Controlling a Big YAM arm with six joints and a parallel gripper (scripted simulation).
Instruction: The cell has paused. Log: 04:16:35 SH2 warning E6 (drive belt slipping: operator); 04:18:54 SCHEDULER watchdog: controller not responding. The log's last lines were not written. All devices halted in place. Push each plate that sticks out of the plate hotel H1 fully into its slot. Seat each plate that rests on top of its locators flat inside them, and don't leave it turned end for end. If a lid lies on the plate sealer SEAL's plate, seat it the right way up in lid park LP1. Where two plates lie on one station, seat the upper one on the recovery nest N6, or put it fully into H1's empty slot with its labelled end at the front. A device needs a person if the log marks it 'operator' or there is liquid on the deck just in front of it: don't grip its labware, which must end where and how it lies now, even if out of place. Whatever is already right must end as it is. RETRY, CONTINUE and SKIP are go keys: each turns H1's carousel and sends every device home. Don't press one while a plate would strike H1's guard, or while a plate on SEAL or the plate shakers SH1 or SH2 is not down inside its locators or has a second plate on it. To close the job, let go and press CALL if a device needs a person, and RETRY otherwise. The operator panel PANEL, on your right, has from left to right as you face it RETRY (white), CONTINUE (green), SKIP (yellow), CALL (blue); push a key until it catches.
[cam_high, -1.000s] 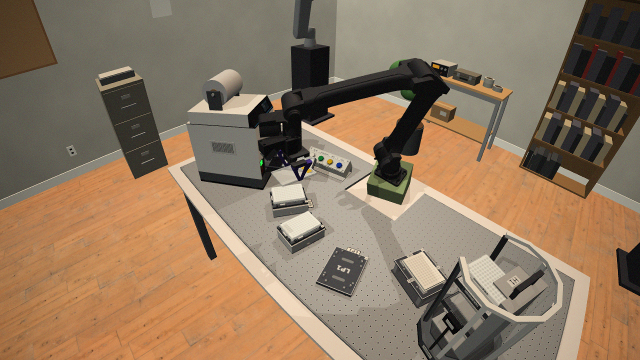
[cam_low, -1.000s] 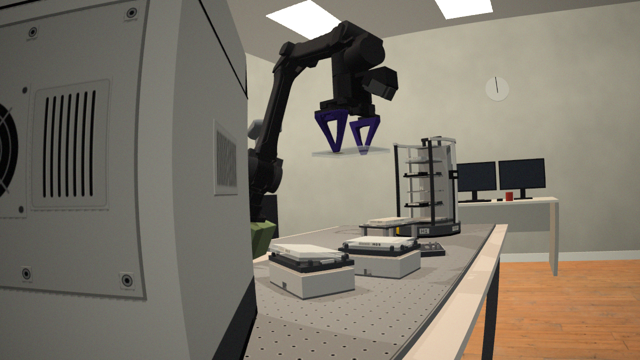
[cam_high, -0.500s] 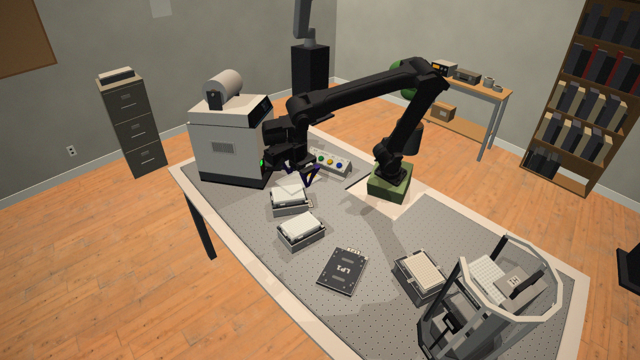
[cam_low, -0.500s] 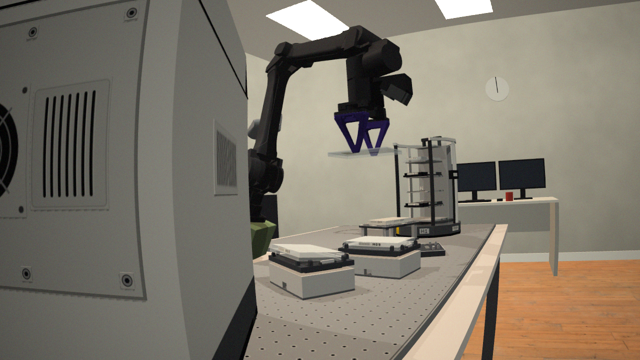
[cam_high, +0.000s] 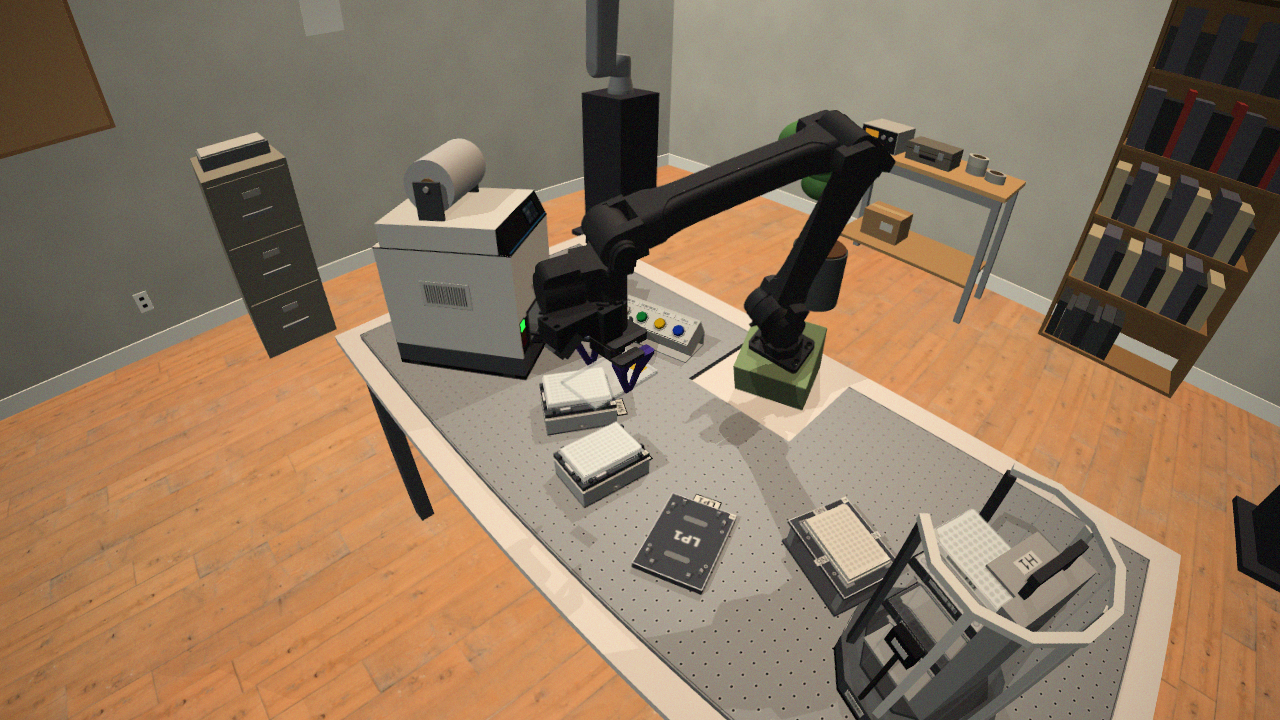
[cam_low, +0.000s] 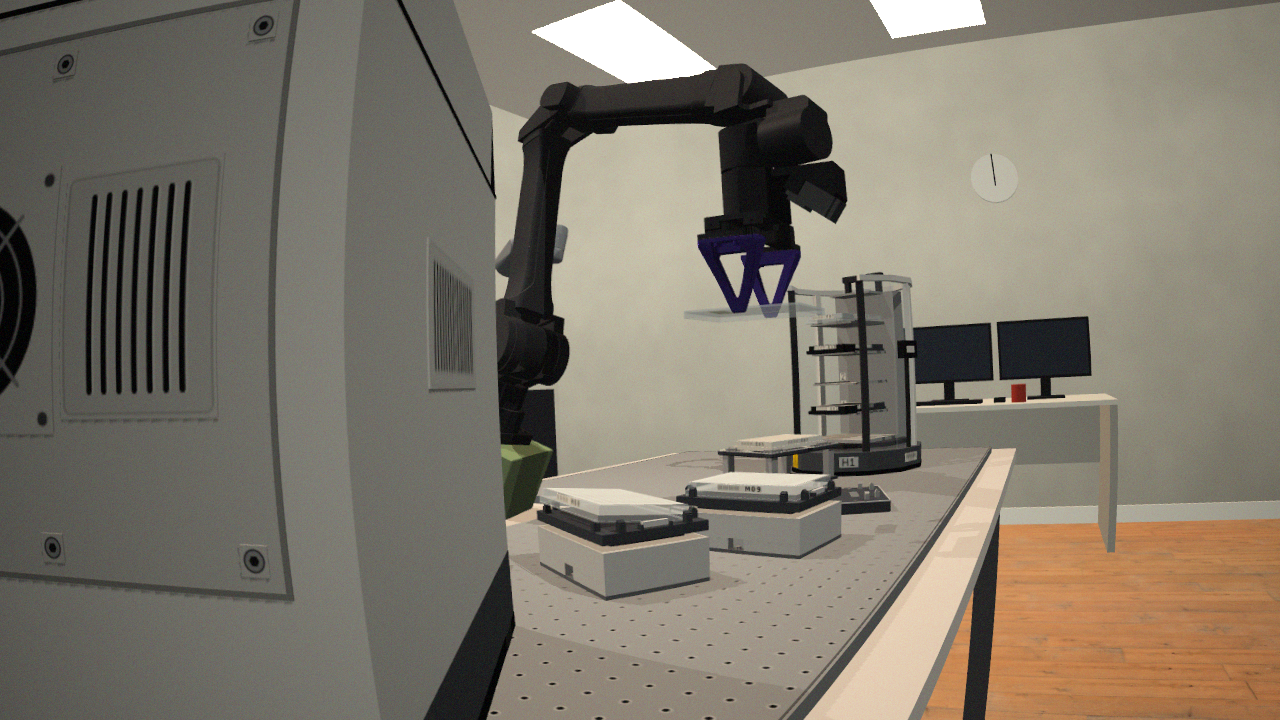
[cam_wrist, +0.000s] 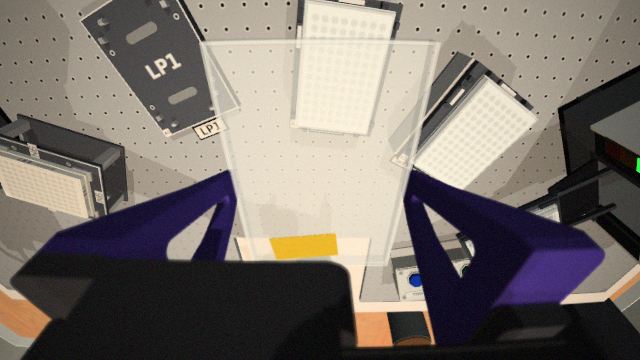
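The grey pegboard desk (cam_low: 680, 626) runs away from a big white machine (cam_low: 223, 358) that blocks the near left. Above two plates (cam_low: 617, 503), the hand (cam_low: 750, 306) grips a clear lid (cam_wrist: 320, 150), barely visible edge-on. The far tower (cam_low: 850, 376) is sharp.

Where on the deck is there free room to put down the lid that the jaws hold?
Lid park LP1 carries nothing; it lies between a shaker and the loaded plate station. Open deck also lies between the two shakers and the arm's green base. It is crowded where that station stands against hotel H1, and between the sealer and the panel.
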